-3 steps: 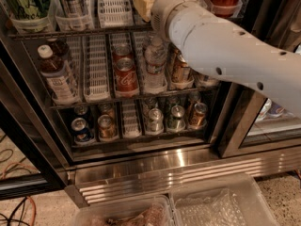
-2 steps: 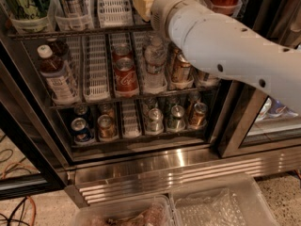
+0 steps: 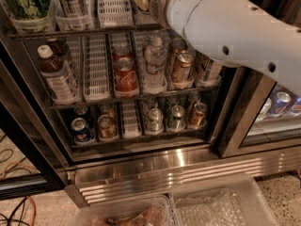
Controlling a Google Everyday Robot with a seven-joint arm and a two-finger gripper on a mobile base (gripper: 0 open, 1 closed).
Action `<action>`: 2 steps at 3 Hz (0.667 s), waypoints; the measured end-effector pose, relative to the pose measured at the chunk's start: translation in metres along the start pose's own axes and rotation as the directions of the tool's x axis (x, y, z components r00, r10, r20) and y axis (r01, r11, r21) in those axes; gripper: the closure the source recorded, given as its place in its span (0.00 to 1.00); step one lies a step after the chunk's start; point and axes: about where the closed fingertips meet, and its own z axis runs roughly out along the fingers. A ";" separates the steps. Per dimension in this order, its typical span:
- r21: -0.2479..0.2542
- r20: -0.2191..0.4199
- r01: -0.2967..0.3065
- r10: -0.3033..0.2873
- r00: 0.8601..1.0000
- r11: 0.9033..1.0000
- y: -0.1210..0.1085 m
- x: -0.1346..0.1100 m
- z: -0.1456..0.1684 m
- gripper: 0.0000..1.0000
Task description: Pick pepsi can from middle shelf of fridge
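Fridge (image 3: pixel 188 166), door open. The white arm (image 3: pixel 225 27) reaches in from the right, ending at the top rack. Its gripper lies hidden beyond the arm's end, shut; I cannot tell whether it holds anything. A gold can (image 3: pixel 207 70) stands at the right end of the middle shelf (image 3: pixel 136 98), half covered by the arm, right of a brown can (image 3: pixel 181 66).

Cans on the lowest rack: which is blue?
The leftmost can, blue under its silver top; others are gold or silver. The gripper hides behind the white arm.
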 end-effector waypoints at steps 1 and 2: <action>0.000 0.005 0.002 -0.002 1.000 1.000 0.000 -0.003 0.000 1.00; 0.003 0.021 0.012 -0.012 1.000 1.000 -0.001 -0.014 -0.002 1.00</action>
